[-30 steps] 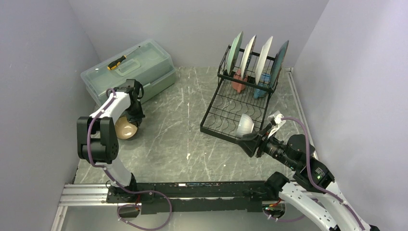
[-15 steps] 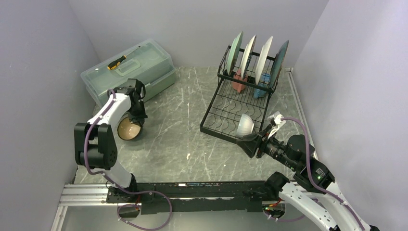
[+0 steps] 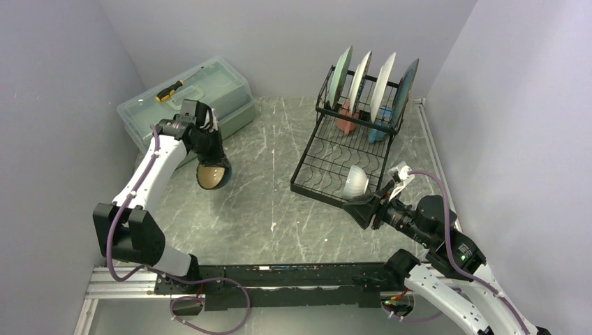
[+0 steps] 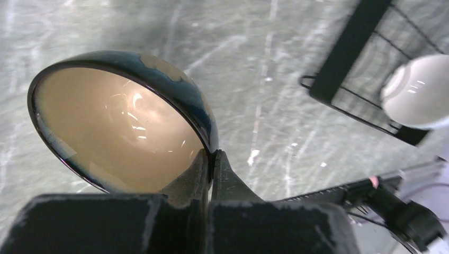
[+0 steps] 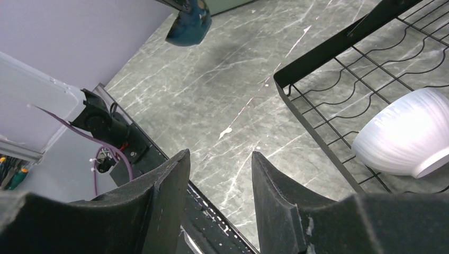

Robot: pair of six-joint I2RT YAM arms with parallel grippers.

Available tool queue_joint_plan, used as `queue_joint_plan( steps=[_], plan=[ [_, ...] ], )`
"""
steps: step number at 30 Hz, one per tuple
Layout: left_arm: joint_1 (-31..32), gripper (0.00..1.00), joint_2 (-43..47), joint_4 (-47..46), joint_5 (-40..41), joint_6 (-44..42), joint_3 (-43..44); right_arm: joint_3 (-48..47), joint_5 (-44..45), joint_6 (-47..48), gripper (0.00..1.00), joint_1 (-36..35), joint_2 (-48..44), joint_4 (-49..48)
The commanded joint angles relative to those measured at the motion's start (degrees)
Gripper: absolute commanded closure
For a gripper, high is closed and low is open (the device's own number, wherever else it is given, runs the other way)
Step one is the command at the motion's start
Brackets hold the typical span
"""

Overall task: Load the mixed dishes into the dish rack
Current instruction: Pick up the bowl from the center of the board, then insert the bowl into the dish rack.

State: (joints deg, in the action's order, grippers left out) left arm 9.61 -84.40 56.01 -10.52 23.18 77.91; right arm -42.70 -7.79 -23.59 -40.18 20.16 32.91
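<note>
The dish rack (image 3: 335, 157) holds four plates (image 3: 382, 84) upright in its rear slots, a pink mug (image 3: 345, 117) and a blue mug (image 3: 379, 131) beneath them, and a white bowl (image 3: 356, 181) on its front tier. The left hand (image 4: 210, 164) pinches a tan bowl (image 4: 116, 132) by the rim, off the table (image 3: 265, 195). The right hand (image 5: 219, 159) is spread and empty beside the rack's front edge.

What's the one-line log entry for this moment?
left gripper: shut on tan bowl, off table | right gripper: open, empty | white bowl: in dish rack
</note>
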Motion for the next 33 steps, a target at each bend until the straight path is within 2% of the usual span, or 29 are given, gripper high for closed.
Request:
queue_joint_plan(
  steps=[1, 7, 14, 22, 33],
  plan=[
    [1.3, 1.0, 3.8, -4.68, -12.84, 3.6, 3.22, -2.02, 0.15, -0.66, 0.52, -0.08, -0.28, -1.06],
    [4.69, 1.0, 4.57, -16.51, -24.65, 9.95, 2.2, -2.39, 0.41, -0.8, 0.51, -0.09, -0.4, -0.35],
    [9.99, 1.0, 3.63, -37.21, -35.91, 21.46, -0.3, -2.83, 0.67, -0.93, 0.52, -0.07, -0.8, 0.67],
    [14.22, 1.0, -0.52, -57.95, -42.11, 31.07, -2.89, -5.19, 1.52, -0.24, 0.51, -0.08, -0.8, 3.15],
    [18.06, 1.0, -9.66, -78.68, -46.77, 40.12, -4.69, -8.03, 3.12, 0.81, 0.52, -0.07, -0.65, 6.37]
  ],
)
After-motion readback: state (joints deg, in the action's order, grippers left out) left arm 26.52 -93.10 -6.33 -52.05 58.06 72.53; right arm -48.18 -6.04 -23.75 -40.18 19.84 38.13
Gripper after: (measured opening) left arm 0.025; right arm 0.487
